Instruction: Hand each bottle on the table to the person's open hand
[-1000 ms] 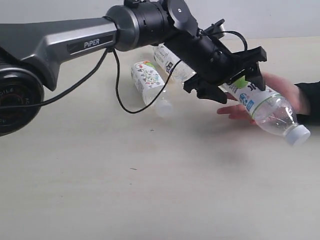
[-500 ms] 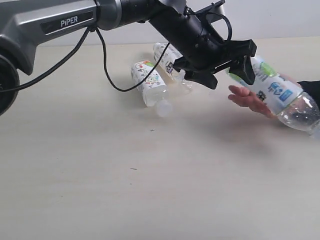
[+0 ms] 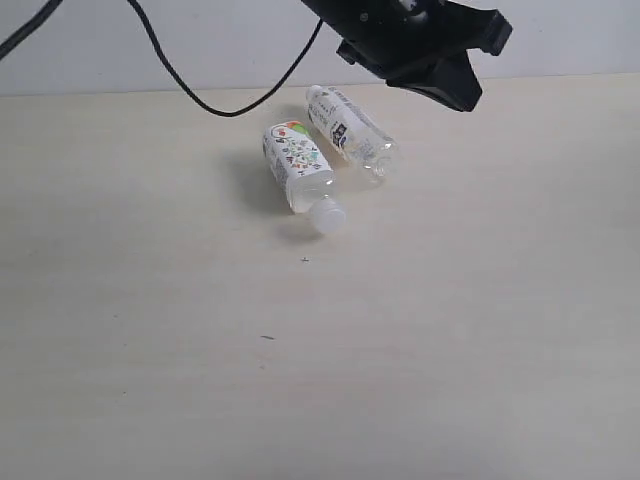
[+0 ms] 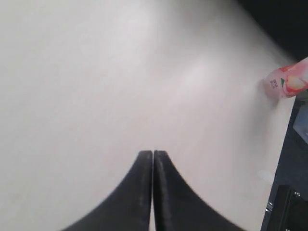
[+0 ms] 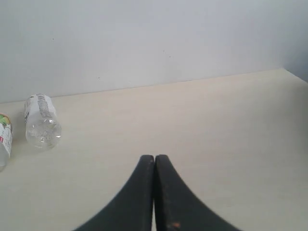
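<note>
Two bottles lie on the table (image 3: 300, 350): the white doodle-labelled bottle (image 3: 297, 166) and, just behind it, the white text-labelled bottle (image 3: 348, 128). High above them at the top edge hangs my left gripper (image 3: 468, 72); its wrist view shows the left gripper (image 4: 153, 153) shut with nothing in it. The pink-labelled bottle (image 4: 288, 83) lies at the table's right edge there. My right gripper (image 5: 154, 157) is shut and empty, low over the table, facing the text-labelled bottle (image 5: 42, 120) and an edge of the doodle-labelled bottle (image 5: 4, 139). The green-and-white bottle and the hand are out of view.
A black cable (image 3: 230, 95) droops from the raised left arm over the table's back. A pale wall (image 5: 154, 38) stands behind the table. Dark equipment (image 4: 288, 192) borders the table next to the pink-labelled bottle.
My left gripper held the green-and-white bottle over the person's hand; now the bottle and hand are gone from view, and the gripper has risen and shut empty.
</note>
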Action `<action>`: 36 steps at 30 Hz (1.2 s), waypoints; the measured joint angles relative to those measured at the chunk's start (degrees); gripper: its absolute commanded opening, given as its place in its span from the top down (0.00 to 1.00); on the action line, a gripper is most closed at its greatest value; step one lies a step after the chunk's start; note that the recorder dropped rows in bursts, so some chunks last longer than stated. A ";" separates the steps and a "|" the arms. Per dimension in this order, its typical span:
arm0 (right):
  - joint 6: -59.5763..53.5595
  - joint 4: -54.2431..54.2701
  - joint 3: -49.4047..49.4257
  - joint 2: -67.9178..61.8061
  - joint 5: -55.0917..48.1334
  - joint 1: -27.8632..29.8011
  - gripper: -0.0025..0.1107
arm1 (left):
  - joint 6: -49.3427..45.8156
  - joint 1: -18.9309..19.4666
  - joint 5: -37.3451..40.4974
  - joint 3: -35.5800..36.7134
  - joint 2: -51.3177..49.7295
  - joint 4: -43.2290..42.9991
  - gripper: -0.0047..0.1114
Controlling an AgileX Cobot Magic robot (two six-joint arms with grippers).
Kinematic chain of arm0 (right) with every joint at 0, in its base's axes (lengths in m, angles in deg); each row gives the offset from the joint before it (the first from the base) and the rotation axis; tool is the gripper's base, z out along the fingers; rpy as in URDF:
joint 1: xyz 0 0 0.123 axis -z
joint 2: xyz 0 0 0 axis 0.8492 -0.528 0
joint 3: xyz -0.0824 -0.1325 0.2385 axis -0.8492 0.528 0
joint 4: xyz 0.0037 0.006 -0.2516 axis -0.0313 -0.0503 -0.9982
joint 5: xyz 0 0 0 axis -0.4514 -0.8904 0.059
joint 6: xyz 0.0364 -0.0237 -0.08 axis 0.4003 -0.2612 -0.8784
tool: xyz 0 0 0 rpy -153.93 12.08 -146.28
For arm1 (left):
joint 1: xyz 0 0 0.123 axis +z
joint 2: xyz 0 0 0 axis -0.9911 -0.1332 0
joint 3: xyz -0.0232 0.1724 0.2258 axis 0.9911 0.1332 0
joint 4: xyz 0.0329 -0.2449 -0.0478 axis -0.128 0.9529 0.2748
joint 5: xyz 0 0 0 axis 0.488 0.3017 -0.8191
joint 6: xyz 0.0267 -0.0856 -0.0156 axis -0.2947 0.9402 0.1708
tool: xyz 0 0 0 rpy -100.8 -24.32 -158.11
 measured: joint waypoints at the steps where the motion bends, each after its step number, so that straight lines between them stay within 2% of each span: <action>1: 0.00 0.00 0.00 0.00 0.00 0.00 0.98 | -0.54 0.27 0.00 0.58 0.38 0.00 0.95; 10: 0.00 0.00 0.00 0.00 0.00 0.00 0.98 | -4.25 2.58 1.83 4.65 3.04 1.34 0.95; 17: 0.00 0.00 0.00 0.00 0.00 0.00 0.98 | -12.56 2.96 0.24 13.17 9.58 4.56 0.96; 20: 0.00 0.00 0.00 0.00 0.00 0.00 0.98 | -14.30 4.38 -4.62 20.77 16.12 4.75 0.96; 23: 0.00 0.00 0.00 0.00 0.00 0.00 0.98 | -15.85 7.45 -10.04 29.75 24.02 4.63 0.96; 27: 0.00 0.00 0.00 0.00 0.00 0.00 0.98 | -16.42 11.45 -21.75 42.65 34.87 4.74 0.96; 30: 0.00 0.00 0.00 0.00 0.00 0.00 0.98 | -19.02 11.95 -29.66 51.80 41.64 4.85 0.96; 36: 0.00 0.00 0.00 0.00 0.00 0.00 0.98 | -22.60 11.95 -40.30 64.57 52.64 4.97 0.96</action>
